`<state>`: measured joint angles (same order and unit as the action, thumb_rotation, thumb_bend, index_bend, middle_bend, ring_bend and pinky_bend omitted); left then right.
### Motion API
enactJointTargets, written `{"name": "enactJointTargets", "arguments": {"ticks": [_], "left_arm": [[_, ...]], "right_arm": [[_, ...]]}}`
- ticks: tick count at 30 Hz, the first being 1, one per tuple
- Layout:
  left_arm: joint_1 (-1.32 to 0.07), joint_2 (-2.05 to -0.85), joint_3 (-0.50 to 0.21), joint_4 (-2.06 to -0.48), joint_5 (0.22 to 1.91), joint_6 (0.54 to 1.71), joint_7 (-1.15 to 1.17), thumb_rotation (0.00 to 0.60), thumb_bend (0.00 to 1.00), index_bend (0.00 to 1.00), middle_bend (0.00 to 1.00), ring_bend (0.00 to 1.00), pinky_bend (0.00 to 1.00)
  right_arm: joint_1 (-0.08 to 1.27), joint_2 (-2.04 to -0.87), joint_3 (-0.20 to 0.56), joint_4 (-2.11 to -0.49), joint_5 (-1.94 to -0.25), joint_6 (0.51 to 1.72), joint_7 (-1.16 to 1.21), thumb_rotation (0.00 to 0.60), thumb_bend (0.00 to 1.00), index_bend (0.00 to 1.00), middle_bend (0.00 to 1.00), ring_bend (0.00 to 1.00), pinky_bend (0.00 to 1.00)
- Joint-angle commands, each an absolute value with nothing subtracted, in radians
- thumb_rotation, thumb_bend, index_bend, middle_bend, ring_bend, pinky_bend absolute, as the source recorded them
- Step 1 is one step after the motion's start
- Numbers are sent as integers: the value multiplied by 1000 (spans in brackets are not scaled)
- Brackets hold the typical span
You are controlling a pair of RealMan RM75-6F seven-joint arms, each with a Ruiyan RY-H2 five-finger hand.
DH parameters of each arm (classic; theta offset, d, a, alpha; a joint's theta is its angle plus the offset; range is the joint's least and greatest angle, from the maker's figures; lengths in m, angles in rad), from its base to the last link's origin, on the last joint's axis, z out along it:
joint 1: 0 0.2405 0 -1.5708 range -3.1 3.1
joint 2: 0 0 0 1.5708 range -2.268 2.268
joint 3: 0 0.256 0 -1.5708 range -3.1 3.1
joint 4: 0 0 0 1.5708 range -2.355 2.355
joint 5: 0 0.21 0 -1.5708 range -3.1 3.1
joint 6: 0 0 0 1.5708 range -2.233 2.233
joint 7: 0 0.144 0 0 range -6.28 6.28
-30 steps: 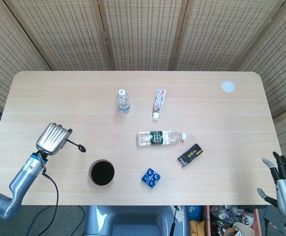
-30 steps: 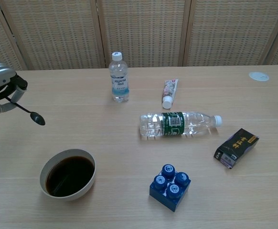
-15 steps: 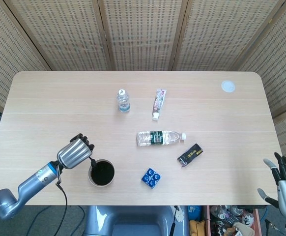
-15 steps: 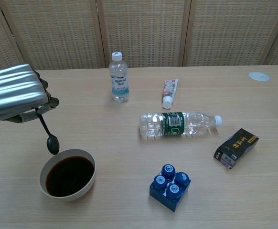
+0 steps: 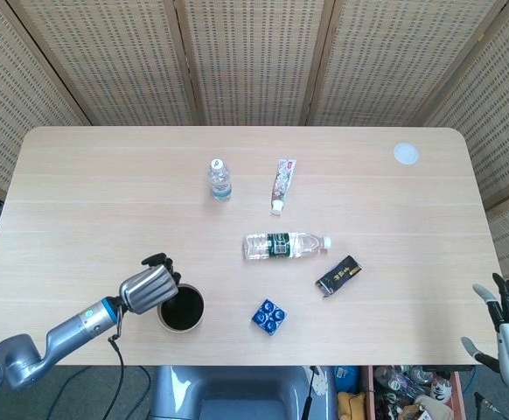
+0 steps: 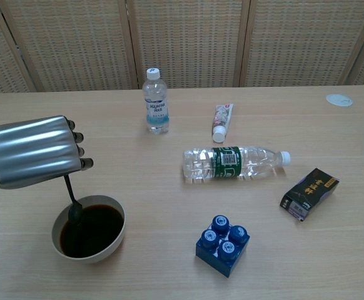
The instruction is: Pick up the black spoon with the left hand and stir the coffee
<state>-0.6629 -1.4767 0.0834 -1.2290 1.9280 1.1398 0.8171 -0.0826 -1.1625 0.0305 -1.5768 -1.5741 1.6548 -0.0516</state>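
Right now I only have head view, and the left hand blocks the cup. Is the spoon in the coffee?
Observer: Yes. In chest view the spoon tip is dipped in the coffee, toward the left side of the cup.
Operator: Grip?
Observer: The left hand holds the handle's top end under its fingers. The handle hangs steeply, slightly tilted. I cannot tell if it touches the rim.

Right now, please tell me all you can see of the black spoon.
The black spoon is thin, dark and plain, of unclear material. The left hand holds the top of its handle, which hangs steeply down. Its bowl sits in the dark coffee inside the pale cup, near the cup's left side.
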Motion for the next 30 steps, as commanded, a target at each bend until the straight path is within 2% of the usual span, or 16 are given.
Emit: {"name": "enactJointTargets", "arguments": {"ticks": [1, 14, 30], "left_arm": [[-664, -1487, 90, -1221, 1937, 1133, 837, 600, 391, 722, 755, 632, 699], [-673, -1542, 92, -1218, 1952, 1087, 920, 600, 392, 722, 755, 628, 699], [-687, -1641, 35, -1133, 1899, 1067, 950, 600, 391, 723, 759, 628, 699]], "right_arm": [[-85, -1165, 31, -1572, -1572, 1656, -46, 600, 200, 216, 116, 0, 0], [-97, -1171, 31, -1544, -1562, 1665, -17, 600, 199, 216, 117, 0, 0], [-103, -1168, 32, -1543, -1554, 1662, -17, 600, 199, 216, 117, 0, 0]]}}
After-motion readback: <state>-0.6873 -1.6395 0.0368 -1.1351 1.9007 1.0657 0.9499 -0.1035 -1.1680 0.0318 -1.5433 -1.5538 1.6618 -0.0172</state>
